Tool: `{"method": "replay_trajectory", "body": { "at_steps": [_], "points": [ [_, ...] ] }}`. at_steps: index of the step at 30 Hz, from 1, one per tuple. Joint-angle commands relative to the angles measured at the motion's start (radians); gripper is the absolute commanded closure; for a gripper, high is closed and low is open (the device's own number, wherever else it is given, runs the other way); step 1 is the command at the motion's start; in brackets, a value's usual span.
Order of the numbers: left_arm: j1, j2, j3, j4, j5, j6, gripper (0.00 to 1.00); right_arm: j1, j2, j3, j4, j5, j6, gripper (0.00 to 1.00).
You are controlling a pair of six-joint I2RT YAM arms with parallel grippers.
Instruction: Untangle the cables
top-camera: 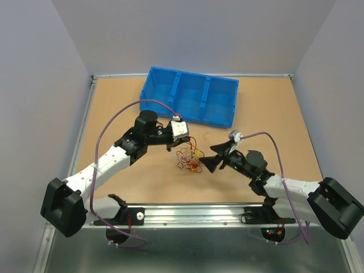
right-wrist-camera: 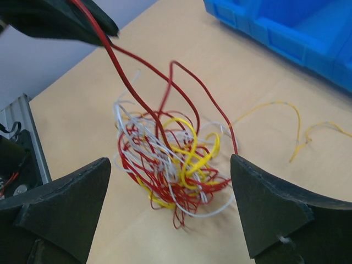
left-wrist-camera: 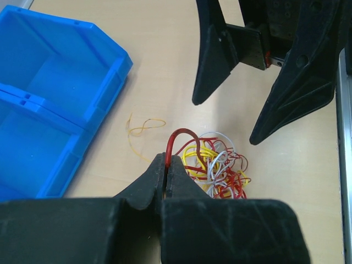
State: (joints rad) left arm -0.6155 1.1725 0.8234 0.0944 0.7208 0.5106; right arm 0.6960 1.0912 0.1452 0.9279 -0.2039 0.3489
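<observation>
Top external: I observe the cables (top-camera: 190,159) as one small clump of red, yellow and white on the desk (top-camera: 273,114). It lies on the near side of the blue bin (top-camera: 190,73) and apart from it. The left claw (top-camera: 172,145) sits at the clump's upper left. The right claw (top-camera: 214,157) sits just beside its right, jaws spread.

Left wrist: the left claw is clenched on a single red cable (left-wrist-camera: 179,135), which arches from the tips into the clump. One loose yellow cable (left-wrist-camera: 144,127) lies alone between clump and bin.

Right wrist: the right claw is released, with one finger on either side of the clump. I cannot tell whether they touch it. The red cable runs from the clump up to the left claw at top left.
</observation>
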Motion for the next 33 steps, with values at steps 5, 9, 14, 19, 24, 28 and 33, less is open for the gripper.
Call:
{"method": "replay_trajectory", "body": {
  "at_steps": [5, 9, 14, 19, 24, 28, 33],
  "points": [
    [-0.007, -0.036, -0.003, 0.022, 0.015, 0.006, 1.0, 0.042, 0.145, 0.243, 0.089, -0.045, -0.145, 0.05],
    [-0.006, -0.063, -0.003, 0.021, 0.012, -0.003, 1.0, 0.046, 0.257, 0.329, 0.095, -0.042, -0.182, 0.05],
    [-0.007, -0.103, 0.002, 0.014, 0.014, -0.018, 1.0, 0.056, 0.45, 0.447, 0.118, -0.037, -0.179, 0.12],
    [-0.007, -0.16, 0.039, 0.06, -0.053, -0.096, 1.0, 0.068, 0.571, 0.445, 0.204, -0.042, -0.14, 0.15],
    [-0.006, -0.169, 0.262, 0.042, -0.194, -0.213, 1.0, 0.079, 0.659, 0.426, 0.307, 0.009, -0.059, 0.31],
    [-0.006, -0.145, 0.462, 0.028, -0.286, -0.291, 1.0, 0.099, 0.722, 0.415, 0.371, 0.032, -0.016, 0.45],
    [-0.006, -0.067, 0.742, -0.082, -0.555, -0.343, 1.0, 0.105, 0.718, 0.317, 0.483, 0.096, 0.018, 0.48]
  ]
}}
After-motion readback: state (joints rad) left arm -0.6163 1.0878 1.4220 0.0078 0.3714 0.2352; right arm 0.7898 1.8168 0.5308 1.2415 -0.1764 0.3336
